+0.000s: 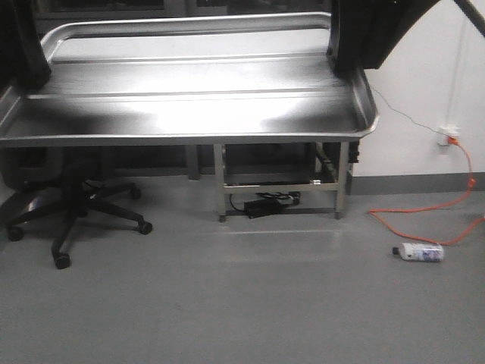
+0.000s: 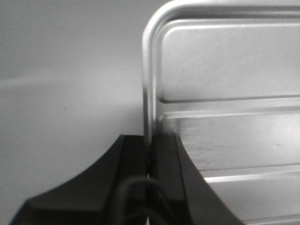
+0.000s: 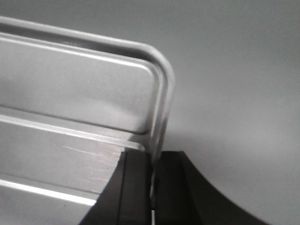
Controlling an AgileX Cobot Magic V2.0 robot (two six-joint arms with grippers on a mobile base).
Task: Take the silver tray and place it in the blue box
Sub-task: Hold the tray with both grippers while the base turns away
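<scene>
With the left end effector point(image 2: 150, 157), pinches the silver tray point(image 2: 225, 93) by its rolled rim: black fingers closed on either side of the metal edge at the lower middle of the left wrist view, no gap showing. Does the same with the right end effector point(image 3: 152, 164) on the opposite short rim, fingers shut on the edge at the bottom centre of the right wrist view.

Holds the tray off any support, open side up, across the upper half of the front view from the left edge to right of centre. Shows two long ridges running its length and a bright glare in the middle. Sets the dark bulk of each end effector at the tray's upper left and upper right corners.

Further out, under the tray at frame centre: a metal stand point(image 1: 220, 182) on thin legs, a power brick point(image 1: 261, 205) beneath it. Lower left: an office chair point(image 1: 76, 201). Lower right: a plastic bottle point(image 1: 420, 252) lying on the grey floor point(image 1: 242, 303), and an orange cable point(image 1: 464, 155) dropping from a wall socket point(image 1: 450, 136) at the right edge.

Finds no blue box in any view, so cannot place it relative to the tray.

Judged from this: grasp made and tray raised, so the first half looks done. Left to do: carry to the box, lower the tray inside its walls, then open both sides.
</scene>
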